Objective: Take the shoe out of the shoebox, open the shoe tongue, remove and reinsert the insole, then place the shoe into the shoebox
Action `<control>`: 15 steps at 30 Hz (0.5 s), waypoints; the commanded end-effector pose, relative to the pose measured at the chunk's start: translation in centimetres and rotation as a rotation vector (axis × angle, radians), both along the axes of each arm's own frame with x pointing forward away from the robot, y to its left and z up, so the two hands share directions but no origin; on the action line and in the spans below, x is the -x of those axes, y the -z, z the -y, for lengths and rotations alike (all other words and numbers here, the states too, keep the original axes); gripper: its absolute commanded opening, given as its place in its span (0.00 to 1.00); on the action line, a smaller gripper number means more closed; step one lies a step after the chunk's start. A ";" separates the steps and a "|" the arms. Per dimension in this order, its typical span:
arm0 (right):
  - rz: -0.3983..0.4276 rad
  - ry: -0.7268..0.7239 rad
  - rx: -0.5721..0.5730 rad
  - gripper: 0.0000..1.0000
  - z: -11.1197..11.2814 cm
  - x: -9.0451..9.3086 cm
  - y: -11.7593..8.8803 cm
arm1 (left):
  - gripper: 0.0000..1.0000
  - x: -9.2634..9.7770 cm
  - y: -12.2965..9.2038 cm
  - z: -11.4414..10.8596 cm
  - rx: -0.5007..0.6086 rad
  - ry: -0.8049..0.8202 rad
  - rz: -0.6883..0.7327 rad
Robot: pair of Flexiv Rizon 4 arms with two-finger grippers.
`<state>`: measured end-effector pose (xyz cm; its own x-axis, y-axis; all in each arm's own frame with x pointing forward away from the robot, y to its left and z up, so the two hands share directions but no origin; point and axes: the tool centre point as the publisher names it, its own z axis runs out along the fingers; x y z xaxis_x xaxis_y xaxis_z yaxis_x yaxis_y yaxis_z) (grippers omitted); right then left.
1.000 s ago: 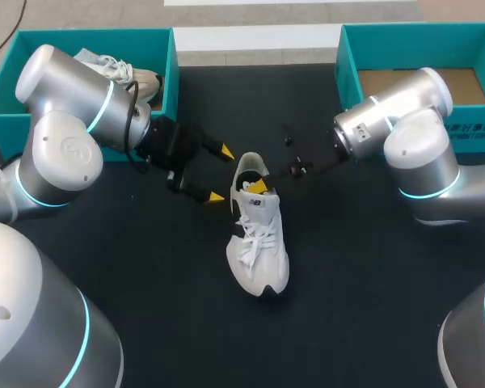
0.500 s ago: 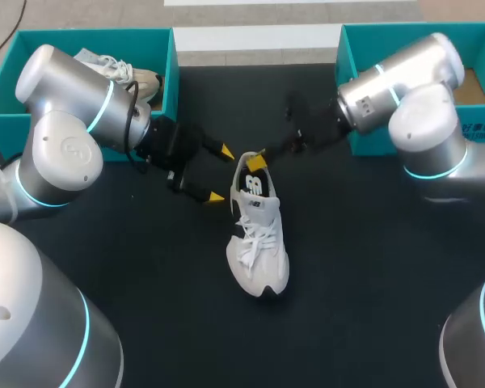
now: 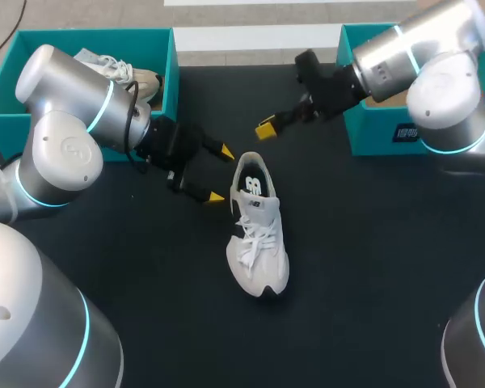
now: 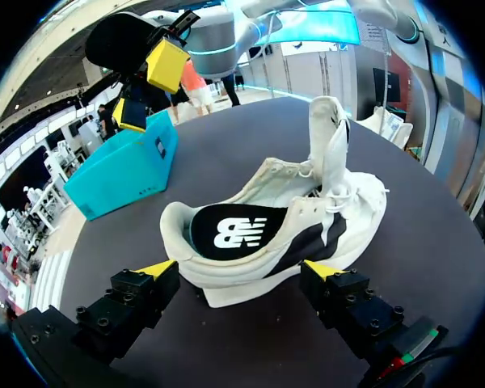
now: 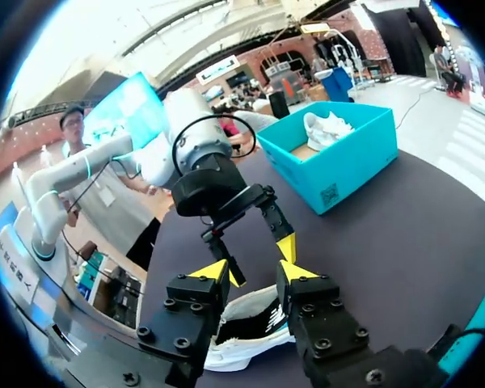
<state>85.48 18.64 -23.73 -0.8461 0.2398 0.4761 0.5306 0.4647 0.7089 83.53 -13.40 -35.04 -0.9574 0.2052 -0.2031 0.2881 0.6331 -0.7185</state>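
Note:
A white shoe (image 3: 257, 230) lies on the black table, toe toward the front, its black insole (image 3: 255, 184) showing in the heel opening. In the left wrist view the shoe (image 4: 307, 218) lies just ahead of my left gripper (image 4: 239, 271), tongue (image 4: 327, 137) standing up. My left gripper (image 3: 221, 174) is open, its tips both left of the heel without touching. My right gripper (image 3: 266, 128) hangs above the table behind the shoe. Its fingers (image 5: 212, 271) stand slightly apart with nothing between them, and the shoe (image 5: 246, 327) lies below.
A teal shoebox (image 3: 168, 77) at the back left holds a second white shoe (image 3: 117, 71). Another teal box (image 3: 347, 97) stands at the back right, under my right arm. The same left box (image 5: 339, 166) shows beyond my left arm (image 5: 202, 162).
My right gripper has lifted out of the shoe's heel opening and drawn back and up toward the right box. The shoe and my left arm have kept still.

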 end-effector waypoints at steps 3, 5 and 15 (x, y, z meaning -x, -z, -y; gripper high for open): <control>-0.007 0.087 0.094 0.00 0.9 2.0 -1.9 | 1.00 0.1 0.0 0.1 -0.003 -0.001 0.001; -0.015 0.121 0.143 0.00 0.8 2.1 -2.0 | 1.00 0.1 0.0 0.1 -0.003 -0.001 0.001; -0.034 0.353 0.556 0.00 0.6 2.8 -1.6 | 1.00 0.1 0.0 0.1 -0.003 -0.001 0.001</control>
<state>82.60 17.53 -22.75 -0.7288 0.5256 0.4390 0.6827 0.5082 0.5250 83.53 -13.39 -35.04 -0.9575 0.2050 -0.2030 0.2879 0.6331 -0.7185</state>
